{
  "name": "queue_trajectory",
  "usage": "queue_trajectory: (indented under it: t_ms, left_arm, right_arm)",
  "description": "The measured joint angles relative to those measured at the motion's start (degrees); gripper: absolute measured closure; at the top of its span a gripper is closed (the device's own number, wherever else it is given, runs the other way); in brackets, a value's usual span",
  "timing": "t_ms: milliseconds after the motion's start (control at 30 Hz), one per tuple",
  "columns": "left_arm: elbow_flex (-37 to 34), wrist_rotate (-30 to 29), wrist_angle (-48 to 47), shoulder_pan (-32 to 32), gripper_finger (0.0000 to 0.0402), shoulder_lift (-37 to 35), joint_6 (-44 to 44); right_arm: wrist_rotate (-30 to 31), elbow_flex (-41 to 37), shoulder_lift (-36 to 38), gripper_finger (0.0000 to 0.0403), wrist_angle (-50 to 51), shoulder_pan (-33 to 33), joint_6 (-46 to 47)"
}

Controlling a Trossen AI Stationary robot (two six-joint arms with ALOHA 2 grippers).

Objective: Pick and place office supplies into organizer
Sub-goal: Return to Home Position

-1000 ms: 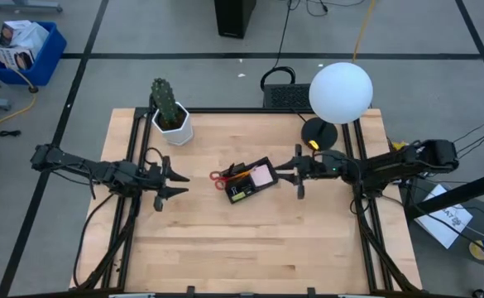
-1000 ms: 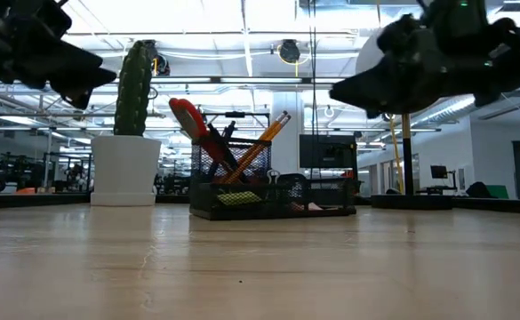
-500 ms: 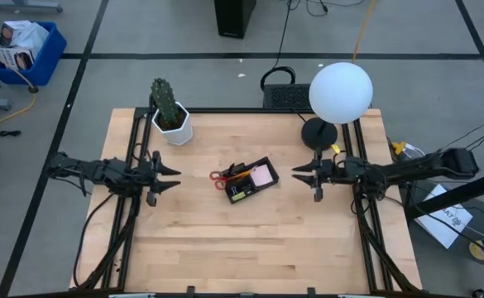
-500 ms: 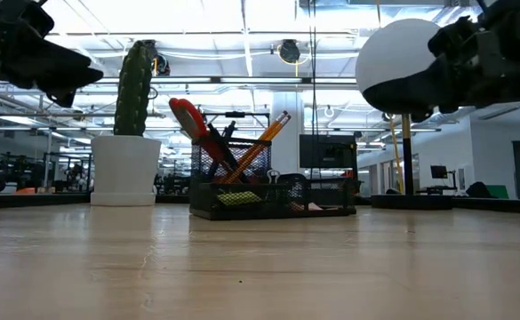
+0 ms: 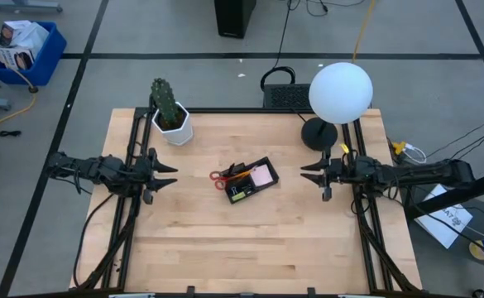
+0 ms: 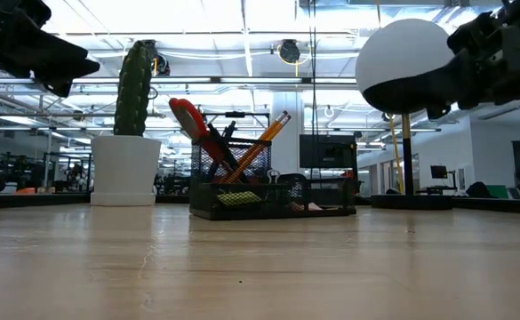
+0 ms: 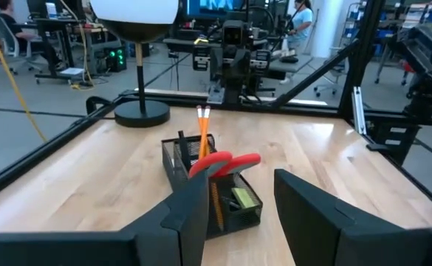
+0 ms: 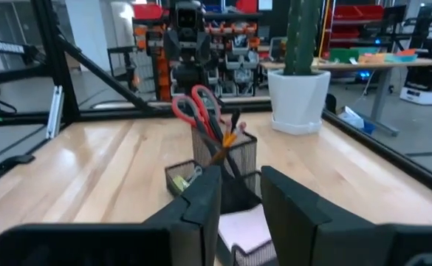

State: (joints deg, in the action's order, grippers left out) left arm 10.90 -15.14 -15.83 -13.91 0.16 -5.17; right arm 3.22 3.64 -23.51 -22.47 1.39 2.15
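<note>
Both arms have drawn back from the middle of the table (image 5: 225, 248) over the last second, the right one farther than the left, while the tray and its contents lie as before. The left gripper (image 5: 167, 175) hovers above the wood near the table's left edge, its jaws spread apart and holding nothing. The right gripper (image 5: 311, 175) hangs opposite, near the foot of the globe lamp (image 5: 341, 93), its jaws likewise parted and empty.

Between them, well apart from both, sits the organizer (image 5: 246, 184), turned slightly askew. The scissors (image 5: 218, 176) stand tilted in the tall mesh cup at the end facing the left arm, red handles up and leaning outward. The pencils (image 5: 240, 173) share that cup, slanting the other way with their erasers up. The sticky-note pad (image 5: 263, 175) lies flat in the low compartment at the end facing the right arm. The cactus pot (image 5: 174, 126) stands near the far left corner, clear of the tray.
</note>
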Motion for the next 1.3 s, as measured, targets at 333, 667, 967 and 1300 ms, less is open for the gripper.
queue_trajectory:
  t_ms: [333,667,967,1300]
  left_arm:
    - [0.34,-1.16,-1.67,0.0,0.0243,0.0,0.23]
    - [4.07,-1.76,-6.21,-0.09,0.0243,0.03,-0.46]
    - [-4.74,-0.52,5.85,-0.85,0.0243,0.05,1.62]
    - [-5.12,-1.27,6.26,-0.87,0.0243,0.04,4.54]
  right_arm:
    - [0.15,-0.02,13.34,0.0312,15.7,0.0,0.34]
    - [-0.55,0.07,23.18,0.0309,25.44,0.01,0.53]
    - [-0.47,-0.92,23.06,0.0313,25.39,0.0,0.03]
    - [-0.33,-0.96,22.6,0.0314,22.53,0.0,7.95]
